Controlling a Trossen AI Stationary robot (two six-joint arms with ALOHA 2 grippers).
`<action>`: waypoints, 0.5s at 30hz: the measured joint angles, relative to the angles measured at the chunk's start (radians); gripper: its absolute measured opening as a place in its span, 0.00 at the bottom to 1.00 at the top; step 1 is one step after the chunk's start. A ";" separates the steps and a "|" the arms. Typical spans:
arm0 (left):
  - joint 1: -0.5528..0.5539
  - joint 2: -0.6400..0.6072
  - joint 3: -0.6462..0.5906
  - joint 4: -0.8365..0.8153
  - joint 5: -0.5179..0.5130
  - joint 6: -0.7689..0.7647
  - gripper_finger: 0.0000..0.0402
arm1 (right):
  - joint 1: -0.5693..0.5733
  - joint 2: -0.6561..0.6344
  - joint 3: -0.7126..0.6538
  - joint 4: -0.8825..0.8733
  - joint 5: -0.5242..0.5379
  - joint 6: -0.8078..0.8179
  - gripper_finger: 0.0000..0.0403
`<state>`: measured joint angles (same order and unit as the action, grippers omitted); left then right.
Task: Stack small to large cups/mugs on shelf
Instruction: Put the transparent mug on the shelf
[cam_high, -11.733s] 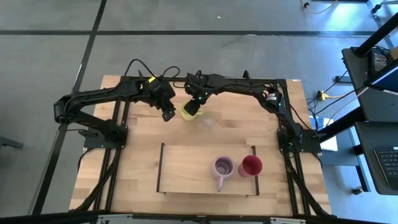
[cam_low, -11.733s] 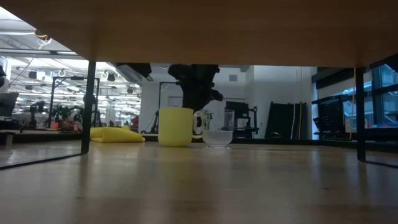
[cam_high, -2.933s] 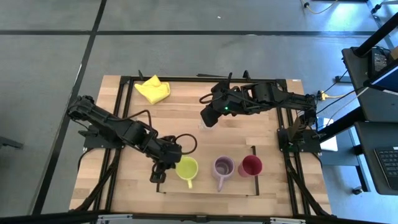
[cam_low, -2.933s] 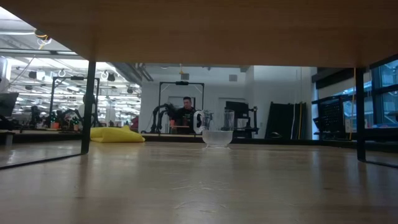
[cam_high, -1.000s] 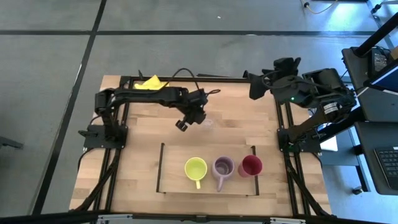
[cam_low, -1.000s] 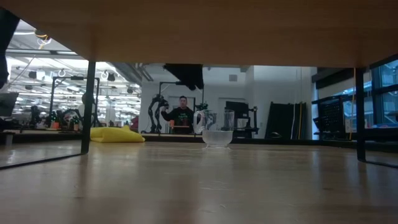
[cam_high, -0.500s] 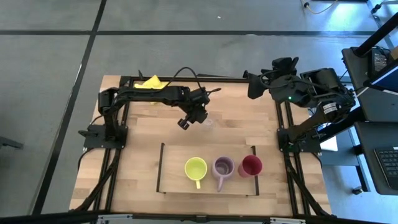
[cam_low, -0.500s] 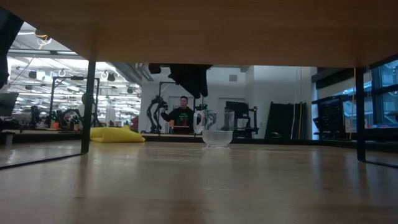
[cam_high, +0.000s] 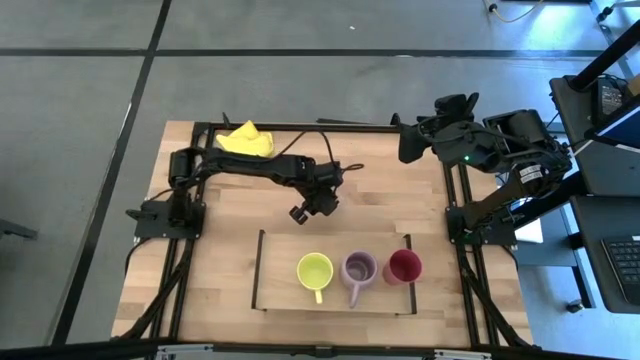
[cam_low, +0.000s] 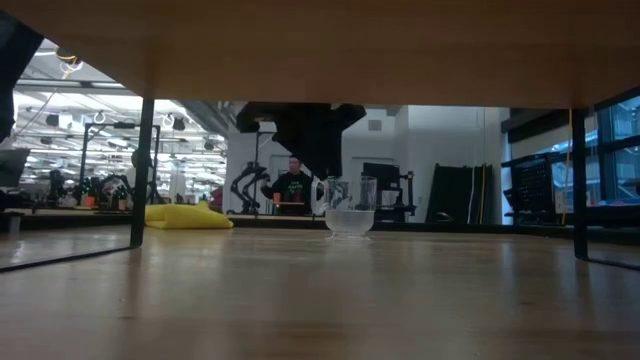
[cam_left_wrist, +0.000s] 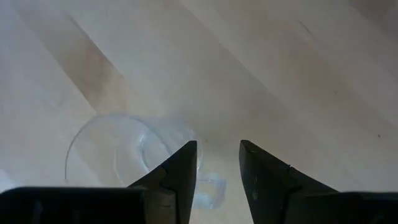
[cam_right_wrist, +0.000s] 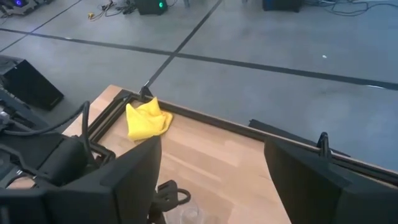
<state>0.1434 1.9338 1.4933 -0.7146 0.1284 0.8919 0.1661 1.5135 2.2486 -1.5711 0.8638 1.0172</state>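
Left gripper (cam_high: 322, 201): over the middle of the table (cam_high: 230, 250), just behind the shelf (cam_high: 275, 285). In the left wrist view its fingers (cam_left_wrist: 180, 171) stand a little apart, released, with the handle of the clear glass (cam_left_wrist: 118, 149) showing between the tips; nothing is clamped. In the low view the dark gripper body (cam_low: 305, 130) hangs just beside and above the glass (cam_low: 349, 215).

Clear glass: upright on the bare wood, outside the shelf, mostly hidden under the left gripper in the high view.

Right gripper (cam_high: 410, 143): raised at the far right corner of the table, well apart from the cups. Its two fingers (cam_right_wrist: 134, 180) are spread wide, released, holding nothing.

Yellow-green mug (cam_high: 314, 271), purple mug (cam_high: 359, 269), red cup (cam_high: 403, 266): upright in one row on the shelf, in that order from the left, the red cup at the shelf's right end. The left part of the shelf is bare wood.

Yellow cloth (cam_high: 246, 140): crumpled at the far left edge of the table.

Person (cam_low: 292, 183): in the room beyond the table, low view
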 joint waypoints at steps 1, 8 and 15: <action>-0.004 0.006 0.000 0.009 -0.004 -0.013 0.29 | 0.000 0.000 0.000 0.000 -0.002 0.000 0.71; -0.008 0.010 0.000 0.054 -0.047 -0.082 0.29 | 0.002 0.000 0.000 0.000 -0.002 -0.002 0.71; 0.001 0.010 0.044 0.042 -0.062 -0.123 0.28 | 0.002 0.000 0.000 0.000 -0.002 -0.023 0.71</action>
<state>0.1440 1.9438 1.5371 -0.6721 0.0666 0.7685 0.1677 1.5135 2.2486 -1.5711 0.8619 0.9947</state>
